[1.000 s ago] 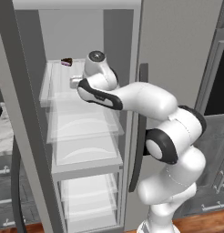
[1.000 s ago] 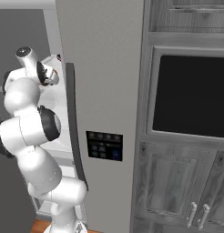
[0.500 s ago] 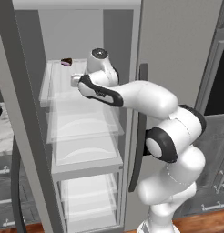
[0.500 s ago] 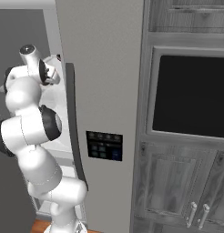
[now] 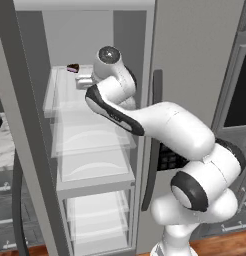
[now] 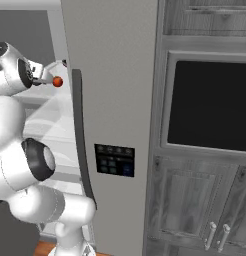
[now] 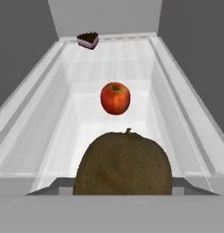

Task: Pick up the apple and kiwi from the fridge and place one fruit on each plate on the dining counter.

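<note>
The brown kiwi [image 7: 123, 164] fills the bottom of the hand view right where my fingertips stand, hiding them; my gripper [image 5: 83, 82] is shut on it over the front of the upper shelf of the open fridge [image 6: 110, 75]. The red apple [image 7: 115, 98] lies farther in, at the middle of that clear shelf [image 7: 41, 132], apart from the kiwi. From the right base view the apple [image 6: 57, 81] shows just past my hand. The plates and the dining counter are out of view.
A dark wedge of cake [image 7: 88, 40] sits at the back left of the shelf. Shelf walls rise on both sides. The fridge's long dark handle [image 6: 79, 130] and button panel [image 6: 114, 160] lie right of my arm; lower clear shelves [image 5: 95, 165] sit beneath.
My hand has risen slightly at the front of the shelf. The apple and the cake have not moved.
</note>
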### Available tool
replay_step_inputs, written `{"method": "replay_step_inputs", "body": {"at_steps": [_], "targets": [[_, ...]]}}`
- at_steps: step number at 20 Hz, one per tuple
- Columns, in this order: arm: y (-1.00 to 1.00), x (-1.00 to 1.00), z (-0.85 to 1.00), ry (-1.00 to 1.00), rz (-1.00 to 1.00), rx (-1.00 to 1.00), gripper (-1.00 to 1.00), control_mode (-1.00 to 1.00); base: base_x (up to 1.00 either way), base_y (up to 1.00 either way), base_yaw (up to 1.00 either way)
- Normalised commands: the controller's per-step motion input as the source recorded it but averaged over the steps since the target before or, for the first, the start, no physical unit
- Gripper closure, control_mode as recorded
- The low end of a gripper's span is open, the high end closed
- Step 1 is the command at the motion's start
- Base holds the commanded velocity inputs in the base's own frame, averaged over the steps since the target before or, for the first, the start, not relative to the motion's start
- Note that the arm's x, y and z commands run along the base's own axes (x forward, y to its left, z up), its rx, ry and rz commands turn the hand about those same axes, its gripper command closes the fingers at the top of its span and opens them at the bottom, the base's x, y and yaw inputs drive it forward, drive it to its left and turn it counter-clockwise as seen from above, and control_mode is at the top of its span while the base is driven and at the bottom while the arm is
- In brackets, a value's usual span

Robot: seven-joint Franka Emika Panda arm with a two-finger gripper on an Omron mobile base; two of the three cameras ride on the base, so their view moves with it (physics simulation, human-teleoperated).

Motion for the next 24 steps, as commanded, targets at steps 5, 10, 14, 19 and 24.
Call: {"method": "replay_step_inputs", "body": {"at_steps": [5, 10, 14, 19, 24], "targets": [[-0.81, -1.00, 0.00, -0.25, 0.00, 0.04, 1.00, -1.00, 0.00, 0.00, 0.00], [-0.58, -1.00, 0.01, -0.05, 0.00, 0.15, 1.00, -1.00, 0.00, 0.00, 0.00], [-0.27, -1.00, 0.06, 0.07, -0.01, 0.13, 1.00, -1.00, 0.00, 0.00, 0.00], [-0.49, -1.00, 0.00, 0.14, -0.08, 0.03, 1.00, -1.00, 0.00, 0.00, 0.00], [-0.99, -0.90, -0.42, 0.12, -0.18, 0.00, 1.00, -1.00, 0.00, 0.00, 0.00]]}}
